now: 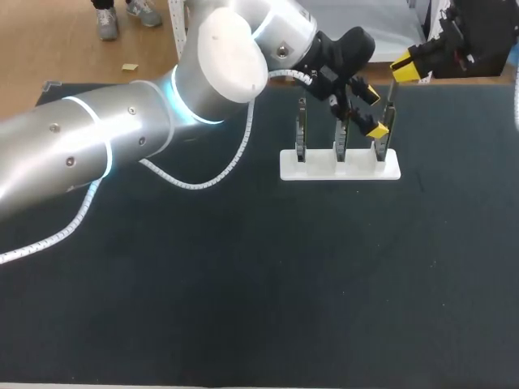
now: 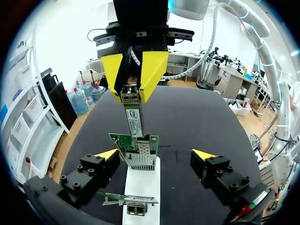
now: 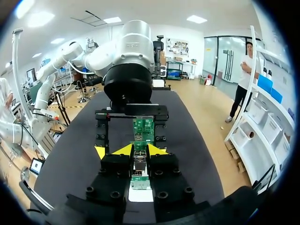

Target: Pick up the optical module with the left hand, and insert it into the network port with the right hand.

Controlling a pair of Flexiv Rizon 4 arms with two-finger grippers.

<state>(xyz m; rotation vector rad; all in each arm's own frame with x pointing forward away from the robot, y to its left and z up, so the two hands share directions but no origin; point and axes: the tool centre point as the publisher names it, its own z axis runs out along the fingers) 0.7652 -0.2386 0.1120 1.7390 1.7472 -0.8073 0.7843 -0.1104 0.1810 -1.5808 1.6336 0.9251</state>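
My right gripper [image 2: 135,77] is shut on the optical module [image 2: 134,117], a slim metal bar that hangs straight down from its yellow fingers. The module's lower end meets the metal port [image 2: 140,158] on a green circuit board [image 2: 121,138]. That board stands upright at the right end of a white holder [image 1: 340,168]. My left gripper [image 2: 155,154] is open wide, one finger on each side of this board, touching nothing. In the head view the left gripper [image 1: 373,112] is just left of the right gripper [image 1: 408,66]. The right wrist view shows the module [image 3: 139,165] between its own fingertips [image 3: 112,151].
Two more upright circuit boards [image 1: 302,130] stand in the same white holder, left of the one in use. My large left arm [image 1: 122,138] and its white cable [image 1: 203,180] cross the back left of the dark table mat [image 1: 259,284].
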